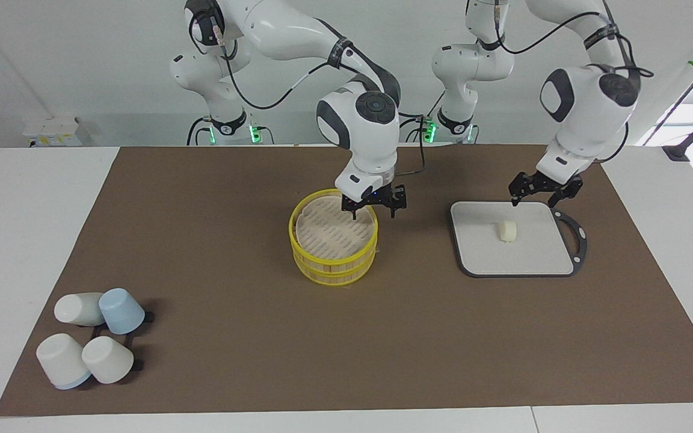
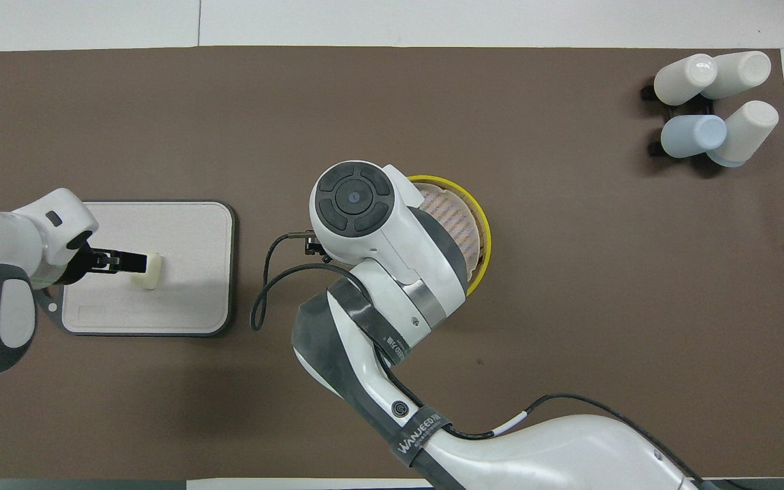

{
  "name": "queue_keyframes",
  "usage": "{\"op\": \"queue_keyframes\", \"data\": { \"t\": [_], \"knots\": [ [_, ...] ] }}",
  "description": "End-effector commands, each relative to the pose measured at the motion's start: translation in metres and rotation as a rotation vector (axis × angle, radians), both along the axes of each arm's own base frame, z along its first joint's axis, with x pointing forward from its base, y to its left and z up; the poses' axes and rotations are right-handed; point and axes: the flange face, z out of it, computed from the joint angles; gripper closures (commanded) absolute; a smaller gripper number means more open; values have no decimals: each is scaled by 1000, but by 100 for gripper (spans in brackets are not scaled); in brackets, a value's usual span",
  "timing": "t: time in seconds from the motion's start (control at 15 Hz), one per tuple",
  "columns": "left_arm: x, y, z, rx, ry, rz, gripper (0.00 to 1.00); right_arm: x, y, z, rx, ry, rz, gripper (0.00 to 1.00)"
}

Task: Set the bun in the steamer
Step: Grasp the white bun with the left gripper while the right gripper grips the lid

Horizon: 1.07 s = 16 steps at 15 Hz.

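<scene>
The bun [image 1: 507, 231] lies on its side on the grey-rimmed board [image 1: 533, 258], toward the left arm's end of the table. My left gripper [image 1: 536, 195] hangs open over the board, above the bun and not touching it. In the overhead view its fingers [image 2: 120, 260] reach up to the bun [image 2: 149, 270]. The yellow-rimmed steamer [image 1: 334, 237] stands mid-table and shows a slatted tan surface. My right gripper [image 1: 373, 209] is open at the steamer's robot-side rim, both fingers higher than the rim. In the overhead view the right arm hides most of the steamer [image 2: 479, 228].
Several white and blue cups [image 1: 91, 343] lie on a small black rack at the right arm's end, far from the robots; they also show in the overhead view [image 2: 715, 102]. A brown mat [image 1: 232, 337] covers the table. The board [image 2: 188, 272] has a handle loop at its outer end.
</scene>
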Motion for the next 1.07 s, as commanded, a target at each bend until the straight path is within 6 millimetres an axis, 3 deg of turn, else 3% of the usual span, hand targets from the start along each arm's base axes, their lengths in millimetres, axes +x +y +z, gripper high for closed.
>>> {"op": "queue_keyframes", "data": {
  "t": [0.0,0.07,0.2,0.27,0.33,0.47,0.53,0.6,0.73,0.87,1.0],
  "knots": [
    [-5,-4,-53,3,-29,-34,0,-11,-12,-4,13,-21,-20,0],
    [-7,-4,-57,5,-30,-43,0,-13,-14,-8,13,-23,-19,22],
    [-7,-4,-64,6,-21,-53,0,-17,-15,-10,11,-18,-18,89],
    [-8,-5,-67,7,-18,-55,0,-20,-11,-10,11,-18,-9,100],
    [-8,-5,-69,7,-21,-53,7,-21,-10,-10,11,-18,-7,100],
    [-8,-5,-69,7,-18,-50,36,-19,-11,-8,9,-17,-5,100],
    [-7,-6,-67,7,-15,-53,52,-11,-19,0,0,-11,9,100],
    [-7,-8,-68,7,-8,-57,60,0,-23,18,-10,3,40,100],
    [-7,-9,-68,6,2,-57,64,37,-62,58,-50,69,96,100],
    [-2,-8,-60,5,23,-54,64,49,-112,95,-64,116,197,100],
    [19,-20,-25,1,59,-44,64,53,-183,128,-82,165,272,100]
  ]
}}
